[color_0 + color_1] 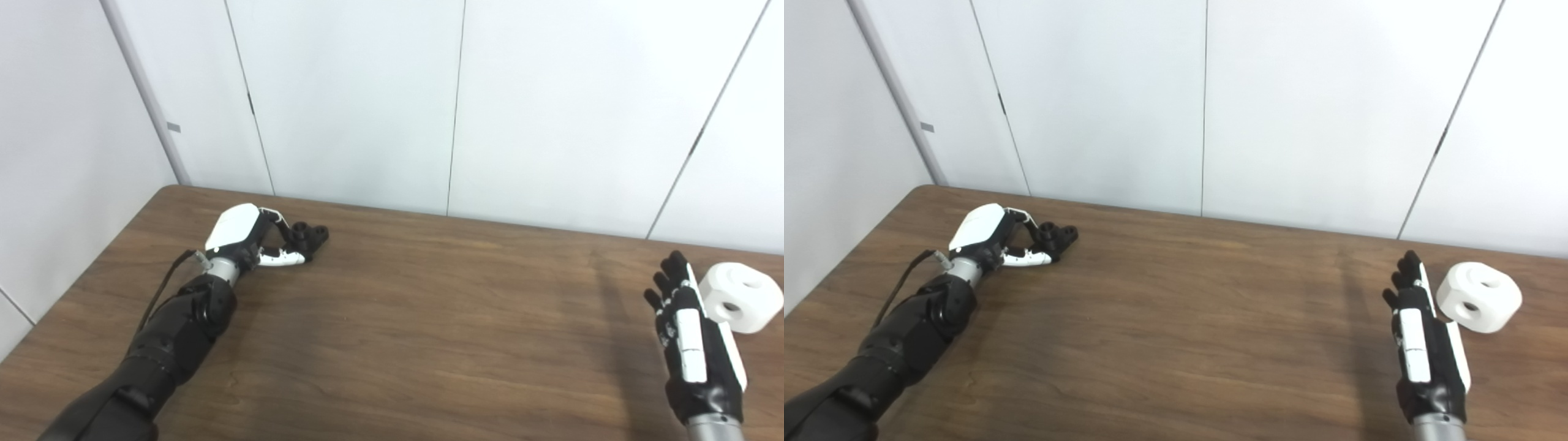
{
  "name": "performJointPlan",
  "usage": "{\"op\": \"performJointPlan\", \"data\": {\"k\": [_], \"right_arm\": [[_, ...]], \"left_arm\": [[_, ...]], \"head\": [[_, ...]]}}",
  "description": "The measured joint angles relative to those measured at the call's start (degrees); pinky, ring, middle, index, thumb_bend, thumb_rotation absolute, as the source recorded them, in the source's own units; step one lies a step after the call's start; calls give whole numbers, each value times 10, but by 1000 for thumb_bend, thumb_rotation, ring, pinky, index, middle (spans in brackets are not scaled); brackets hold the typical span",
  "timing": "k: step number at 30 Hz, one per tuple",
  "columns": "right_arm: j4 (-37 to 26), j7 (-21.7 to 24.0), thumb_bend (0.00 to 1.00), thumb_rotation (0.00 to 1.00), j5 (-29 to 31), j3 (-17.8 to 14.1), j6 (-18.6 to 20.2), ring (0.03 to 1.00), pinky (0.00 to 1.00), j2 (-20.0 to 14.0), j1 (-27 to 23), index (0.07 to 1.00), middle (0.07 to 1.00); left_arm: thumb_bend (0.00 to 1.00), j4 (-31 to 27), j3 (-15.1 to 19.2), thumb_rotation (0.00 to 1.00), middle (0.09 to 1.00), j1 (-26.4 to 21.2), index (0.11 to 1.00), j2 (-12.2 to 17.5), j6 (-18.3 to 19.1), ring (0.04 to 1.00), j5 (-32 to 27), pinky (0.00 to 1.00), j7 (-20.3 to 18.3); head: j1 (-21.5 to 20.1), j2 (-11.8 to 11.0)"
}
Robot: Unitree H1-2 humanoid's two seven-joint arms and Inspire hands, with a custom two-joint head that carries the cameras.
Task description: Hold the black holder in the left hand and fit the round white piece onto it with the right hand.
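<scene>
Left eye view and right eye view agree on the layout. On the wooden tabletop [398,318], the left hand [245,236] lies at the far left, its white back facing up and its fingers [283,258] curled toward the black holder [309,236]. That holder sits on the tabletop directly at the fingertips, with the fingers above it and the white thumb below it. Contact looks likely, but whether the fingers actually clamp the holder cannot be told from either view. Nor can it be told with certainty whether the holder rests on the wood or is raised off it.

At the right edge, the right hand [1424,340] stands on its side with the palm facing left. Its fingers [1405,272] are extended straight and close together, pointing away toward the wall. This hand holds nothing and is not closed.

Just beside the right hand, on the side of its back, lies the round white piece [1479,297]. It rests on the tabletop with one round hole facing up and another facing the camera. In the right eye view a thin strip of wood shows between hand and piece, while in the left eye view they overlap, so contact is uncertain.

The holder and the white piece lie well apart, at opposite ends of the tabletop. White wall panels [367,92] stand behind.
</scene>
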Motion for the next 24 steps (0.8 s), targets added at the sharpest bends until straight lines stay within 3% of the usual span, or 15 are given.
{"op": "performJointPlan", "data": {"k": [8,24], "right_arm": [[0,-1,581,959,0,-1,1,994,966,-1,-1,1000,998],[0,4,578,937,0,1,2,994,957,-12,-12,993,995]], "left_arm": [[521,-34,-7,45,718,12,487,9,-12,879,0,922,-22],[520,-221,-9,44,700,112,485,17,-68,853,-6,892,-88]], "head": [[-2,3],[-16,8]]}}
